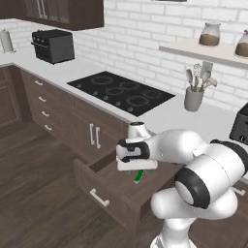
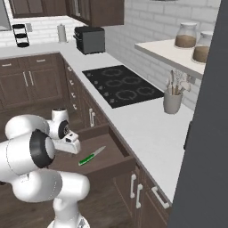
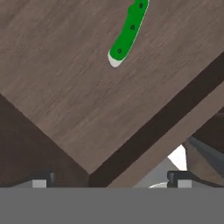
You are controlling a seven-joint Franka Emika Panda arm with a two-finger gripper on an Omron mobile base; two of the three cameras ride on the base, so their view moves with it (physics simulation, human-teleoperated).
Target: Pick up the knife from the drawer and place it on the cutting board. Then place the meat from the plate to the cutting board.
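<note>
Dark brown wooden drawer point(image 2: 100, 162) stands pulled out under the white counter. Green-handled knife point(image 2: 91, 156) lies flat, long axis diagonal, ahead of the two-finger gripper point(image 3: 111, 178); jaws wide apart, grasping nothing.

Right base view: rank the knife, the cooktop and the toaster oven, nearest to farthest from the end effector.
1. Knife, in the open drawer right beside the end effector.
2. Cooktop, on the counter beyond.
3. Toaster oven, at the counter's far corner.
</note>
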